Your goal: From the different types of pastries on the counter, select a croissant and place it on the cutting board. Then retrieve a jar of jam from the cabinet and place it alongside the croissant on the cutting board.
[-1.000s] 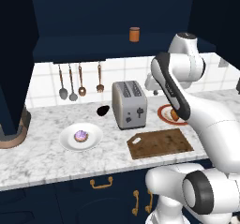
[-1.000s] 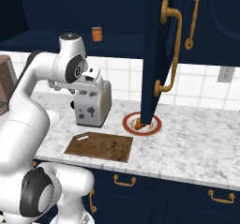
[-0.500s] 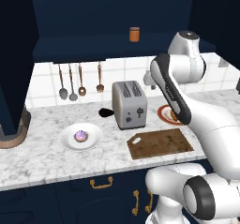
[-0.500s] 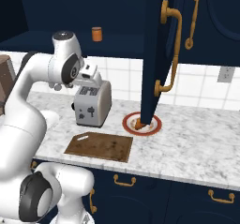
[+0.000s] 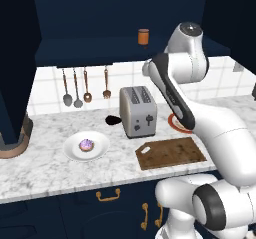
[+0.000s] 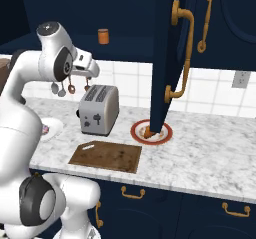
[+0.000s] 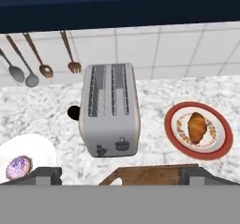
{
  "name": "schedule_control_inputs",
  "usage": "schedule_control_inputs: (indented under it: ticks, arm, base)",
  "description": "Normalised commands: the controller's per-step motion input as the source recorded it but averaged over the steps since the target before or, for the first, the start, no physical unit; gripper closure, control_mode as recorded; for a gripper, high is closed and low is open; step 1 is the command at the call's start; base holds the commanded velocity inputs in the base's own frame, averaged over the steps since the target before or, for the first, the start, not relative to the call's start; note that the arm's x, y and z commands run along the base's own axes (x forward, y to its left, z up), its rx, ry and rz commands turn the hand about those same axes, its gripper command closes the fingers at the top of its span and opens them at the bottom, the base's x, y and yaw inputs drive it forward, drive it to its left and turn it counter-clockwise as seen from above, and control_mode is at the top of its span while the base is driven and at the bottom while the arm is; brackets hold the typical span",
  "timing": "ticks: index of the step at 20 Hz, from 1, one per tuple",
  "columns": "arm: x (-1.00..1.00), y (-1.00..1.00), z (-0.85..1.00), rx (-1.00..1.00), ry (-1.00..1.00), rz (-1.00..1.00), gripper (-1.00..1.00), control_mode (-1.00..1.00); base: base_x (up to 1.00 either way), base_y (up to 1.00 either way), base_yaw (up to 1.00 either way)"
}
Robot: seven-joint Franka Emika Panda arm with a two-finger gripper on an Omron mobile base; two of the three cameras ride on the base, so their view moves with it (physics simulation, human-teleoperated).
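The croissant [image 7: 197, 127] lies on a round red-rimmed plate [image 7: 224, 145] right of the toaster; in the right base view the croissant [image 6: 148, 131] peeks out behind the open cabinet door. The dark cutting board [image 6: 106, 156] [image 5: 171, 153] [image 7: 150, 174] lies bare at the counter's [image 6: 210, 158] front. The jar of jam [image 5: 143, 36] [image 6: 103, 35] stands on the cabinet's [image 5: 90, 13] shelf. A purple-frosted pastry [image 5: 86, 144] [image 7: 18, 166] sits on a white plate. My gripper [image 7: 123, 175] [image 6: 86, 75] hangs open and empty high above the toaster, looking down.
A silver toaster [image 5: 137, 111] [image 7: 110, 108] stands behind the board. Several utensils [image 5: 85, 85] hang on the tiled wall. The open navy cabinet door [image 6: 167, 58] with its brass handle reaches down in front of the red plate [image 6: 137, 132]. Drawers with brass handles run below.
The jaws have spread wider. The arm has lifted the hand up over the toaster. Nothing on the counter has moved except the black object beside the toaster, which has shifted right, up against it.
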Motion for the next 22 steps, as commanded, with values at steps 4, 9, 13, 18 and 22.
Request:
schedule_control_inputs:
  ticks: [4, 9, 13, 18, 22]
  arm:
    - [0.23, 0.05, 0.54, -0.05, -0.22, 0.0, -1.0, -1.0]
    - [0.03, 0.0, 0.52, -0.05, -0.23, 0.0, -1.0, -1.0]
    - [0.0, 0.0, 0.52, -0.01, -0.17, 0.0, -1.0, -1.0]
    - [0.0, 0.0, 0.59, 0.0, -0.09, 0.0, -1.0, -1.0]
    - [0.01, 0.0, 0.11, 0.0, 0.0, 0.0, -1.0, -1.0]
  base:
    - [0.0, 0.0, 0.0]
    - [0.0, 0.0, 0.0]
    - [0.0, 0.0, 0.0]
    - [0.0, 0.0, 0.0]
    - [0.0, 0.0, 0.0]
